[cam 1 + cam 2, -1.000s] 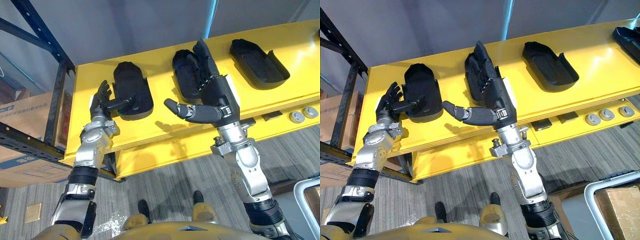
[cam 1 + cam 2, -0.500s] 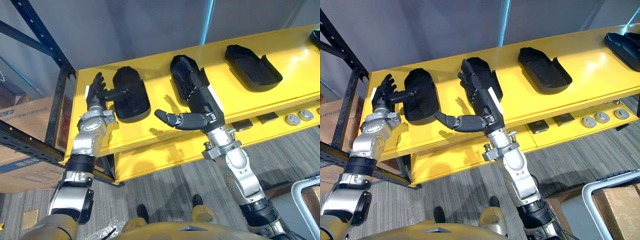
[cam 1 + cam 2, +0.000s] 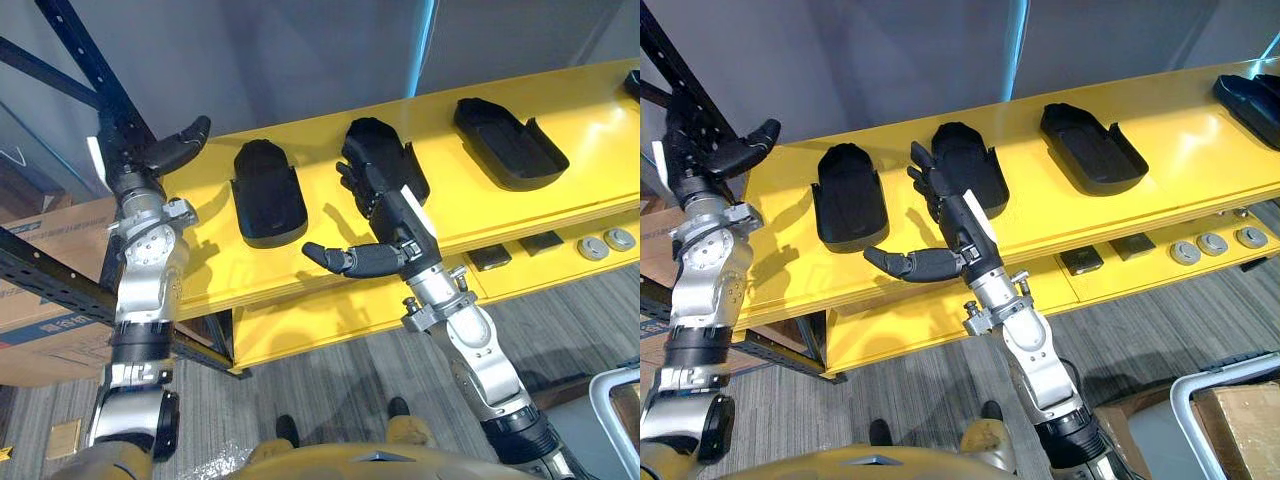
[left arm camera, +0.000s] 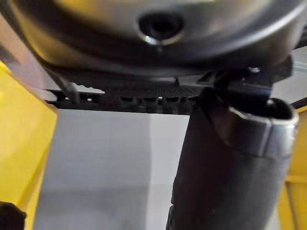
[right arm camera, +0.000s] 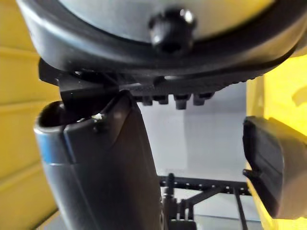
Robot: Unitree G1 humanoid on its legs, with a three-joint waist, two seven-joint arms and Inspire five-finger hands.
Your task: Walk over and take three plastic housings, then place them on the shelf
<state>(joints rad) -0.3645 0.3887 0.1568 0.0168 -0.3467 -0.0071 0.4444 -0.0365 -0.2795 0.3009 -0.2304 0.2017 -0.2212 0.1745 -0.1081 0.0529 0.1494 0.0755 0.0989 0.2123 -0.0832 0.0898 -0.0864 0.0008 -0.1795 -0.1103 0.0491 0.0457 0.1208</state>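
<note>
Three black plastic housings lie in a row on the yellow table (image 3: 300, 265): the left housing (image 3: 265, 192), the middle housing (image 3: 385, 150) and the right housing (image 3: 508, 140). A further housing (image 3: 1250, 95) lies at the far right end. My right hand (image 3: 392, 215) is open, its straight fingers over the near end of the middle housing and its thumb spread to the left above the table. My left hand (image 3: 150, 158) is raised to the left of the left housing, by the rack post. It is open and holds nothing, with its thumb pointing right.
A dark blue rack (image 3: 75, 45) stands at the left, with cardboard boxes (image 3: 45, 235) under it. The table's lower shelf holds round metal parts (image 3: 605, 240) and dark flat squares (image 3: 540, 242). A white-framed cart with a box (image 3: 1240, 410) stands at the lower right.
My left hand has lifted off the left housing and moved up and to the left toward the rack post. My right hand has drawn back over the near end of the middle housing.
</note>
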